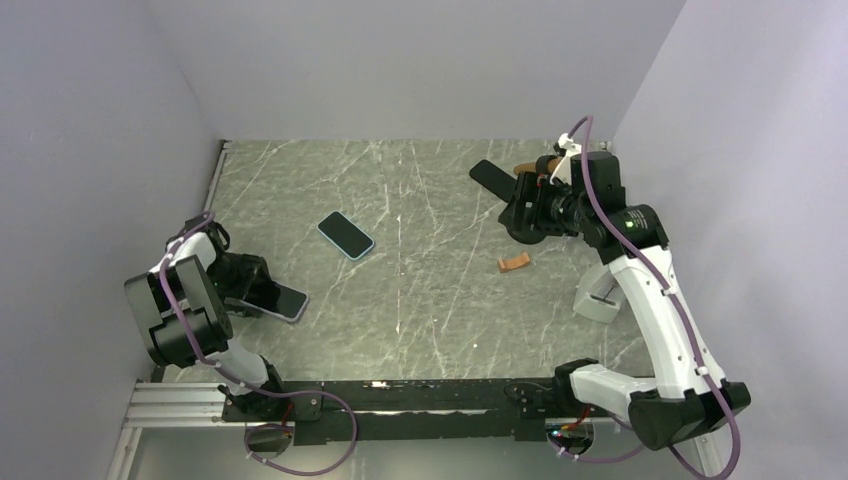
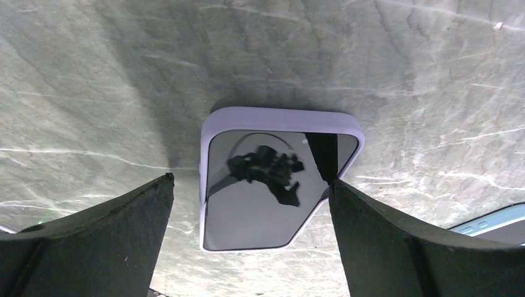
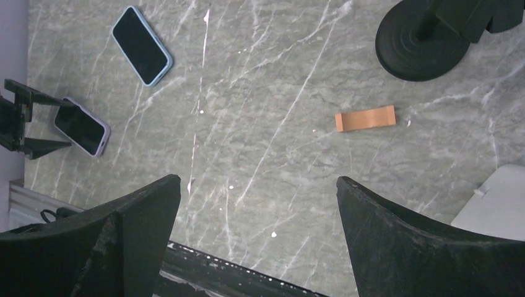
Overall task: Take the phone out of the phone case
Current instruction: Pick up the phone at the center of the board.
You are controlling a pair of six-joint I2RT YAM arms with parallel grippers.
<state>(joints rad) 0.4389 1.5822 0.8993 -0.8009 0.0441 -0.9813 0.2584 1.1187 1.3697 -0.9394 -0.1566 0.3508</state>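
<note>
Your phone [image 2: 266, 207] lies screen-up at the near left of the tabletop [image 1: 440, 300], and it's still inside its lavender case [image 2: 278, 116], whose rim wraps the end you can see. The left tool [image 2: 251, 182] is right there with it, low over the marble. Its jaws are spread wide with one finger [image 2: 105, 235] on each side of the phone's end, and nothing is gripped. In the left wrist view, the edge of the finger on the right runs very close to the phone's corner, and you can't tell whether it touches.

The right tool [image 3: 259, 182] hangs over the far right of the tabletop. It's wide open too and holds nothing, with only bare marble between its fingers.

Here's the count. There are two phones, both cased. The second, a blue-cased phone [image 1: 345, 235], lies screen-up toward the middle, apart from the first and clear of both tools. There's one orange strip [image 1: 514, 263] lying flat on the right half, near the right tool. One white object [image 1: 598, 297] sits by the right edge, beside the right arm. One black round base [image 3: 415, 43] shows at the top of the right wrist view, well apart from the phones.
</note>
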